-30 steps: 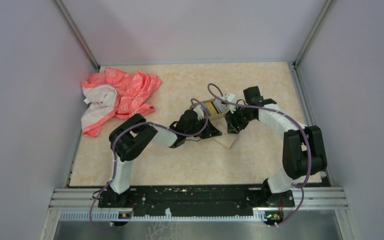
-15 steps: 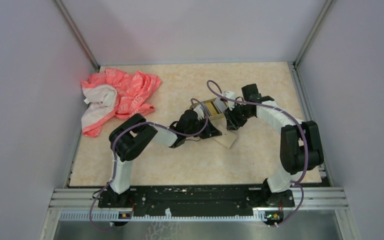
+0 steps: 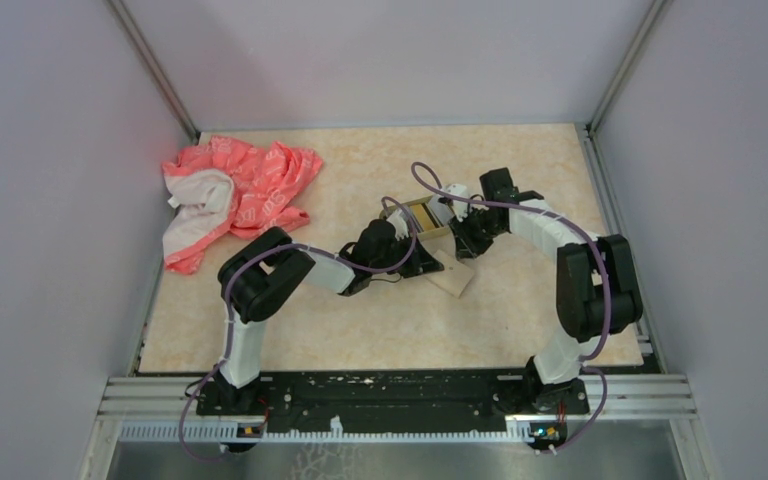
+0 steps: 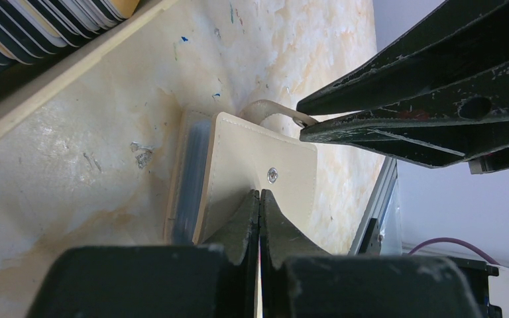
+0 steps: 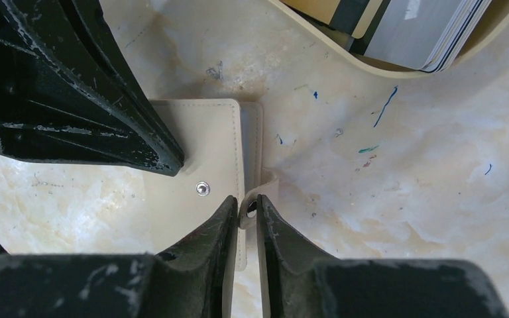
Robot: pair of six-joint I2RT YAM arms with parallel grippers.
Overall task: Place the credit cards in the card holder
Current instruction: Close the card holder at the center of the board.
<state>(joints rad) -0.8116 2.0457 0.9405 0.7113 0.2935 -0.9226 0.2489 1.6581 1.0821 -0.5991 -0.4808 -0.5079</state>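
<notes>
- table [image 3: 360,330]: beige marbled top filling the middle of the overhead view. Up close it's got little pen marks all over it.
- pink cloth [image 3: 235,195]: crumpled pink-and-white rag in the upper left of the overhead view, well apart from everything else.
- tray [image 3: 422,215]: shallow, with a gold-olive rim, just above centre in the overhead view.
- credit cards [image 5: 404,33]: packed on edge inside the tray, at the top right of the right wrist view. You can see grey, silvery and dark-striped edges.
- card holder [image 4: 265,152]: cream stitched leather pouch lying flat on the table, near the tray but not touching it. Some bluish edges peek out along its left side in the left wrist view.
- left pincer [image 4: 259,195]: clenched, fingers pressed together, tips resting on the holder's flap. Can't tell if it's actually pinching anything.
- right pincer [image 5: 247,202]: clamped on the holder's strap tab [image 5: 265,182], with the tab sandwiched between the two fingers.
- snap stud [image 5: 203,189]: tiny silver dot on the flap, just left of the right pincer's tips.
</notes>
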